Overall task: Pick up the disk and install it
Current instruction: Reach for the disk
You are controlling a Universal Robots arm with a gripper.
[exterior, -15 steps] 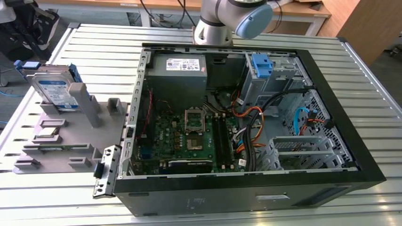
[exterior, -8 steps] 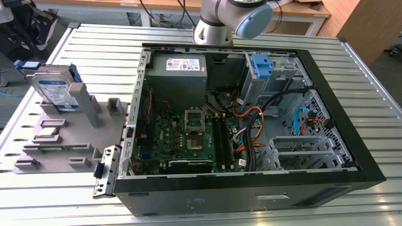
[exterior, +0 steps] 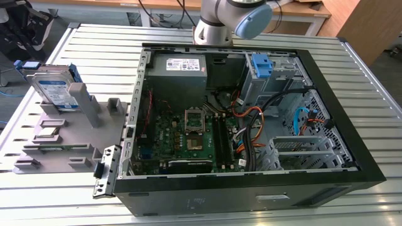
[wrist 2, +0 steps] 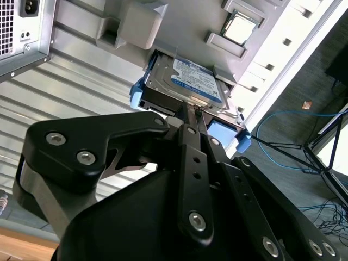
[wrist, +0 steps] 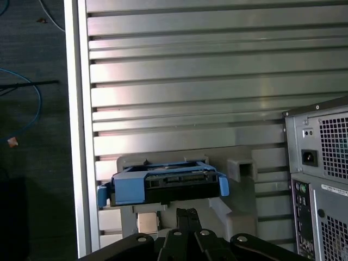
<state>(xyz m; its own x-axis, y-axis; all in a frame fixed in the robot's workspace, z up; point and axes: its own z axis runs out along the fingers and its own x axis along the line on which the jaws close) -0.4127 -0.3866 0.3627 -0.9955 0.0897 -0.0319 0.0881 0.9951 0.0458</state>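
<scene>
The disk (exterior: 55, 89) is a silver drive with a white-and-blue label in a blue carrier frame. It stands on edge in a grey holder (exterior: 63, 136) on the exterior view's left, beside the open computer case (exterior: 370, 155). In both wrist views my gripper (wrist 2: 191, 111) (wrist: 187, 213) is shut with nothing between its fingers. It hangs at a distance from the disk (wrist 2: 187, 81) (wrist: 163, 185) and points towards it. A section of my arm (exterior: 232, 19) stands behind the case.
Inside the case are a grey power-supply box (exterior: 185, 66), a motherboard (exterior: 188, 136), loose cables (exterior: 251, 122) and a blue bracket (exterior: 261, 66) at the drive bay. The ribbed metal table (wrist: 190, 81) ends close beside the holder, with floor cables (wrist: 22, 109) beyond.
</scene>
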